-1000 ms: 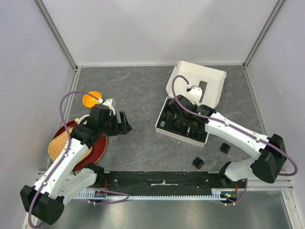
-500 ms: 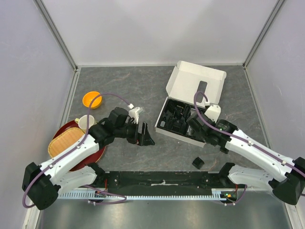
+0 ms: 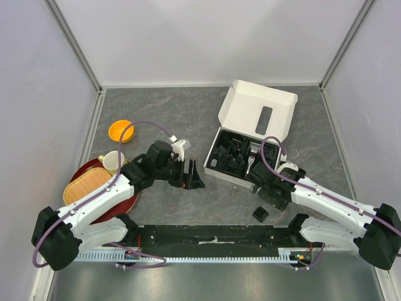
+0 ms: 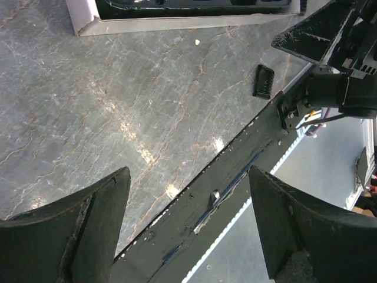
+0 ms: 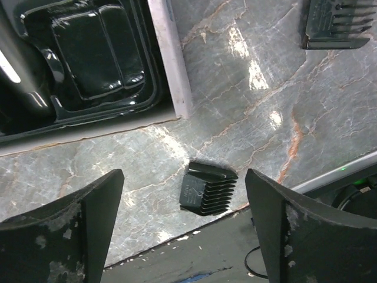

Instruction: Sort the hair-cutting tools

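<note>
Below the right gripper [image 5: 184, 223], spread wide and empty, a small black ribbed plastic guard comb [image 5: 207, 190] lies just beside the black front rail [image 5: 194, 262]. An off-centre closure could push it against the rail. The left gripper [image 4: 188, 227] is also spread wide and empty.

black guard comb [image 5: 207, 196], 2nd comb [image 5: 337, 23] apart

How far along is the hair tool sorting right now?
Done: several black pieces already sit in the white box. In hand: nothing; the left end effector and right end effector are both open and empty, the right one hovering above a guard comb. Left: that comb and a second guard comb lie on the table outside the box.
</note>
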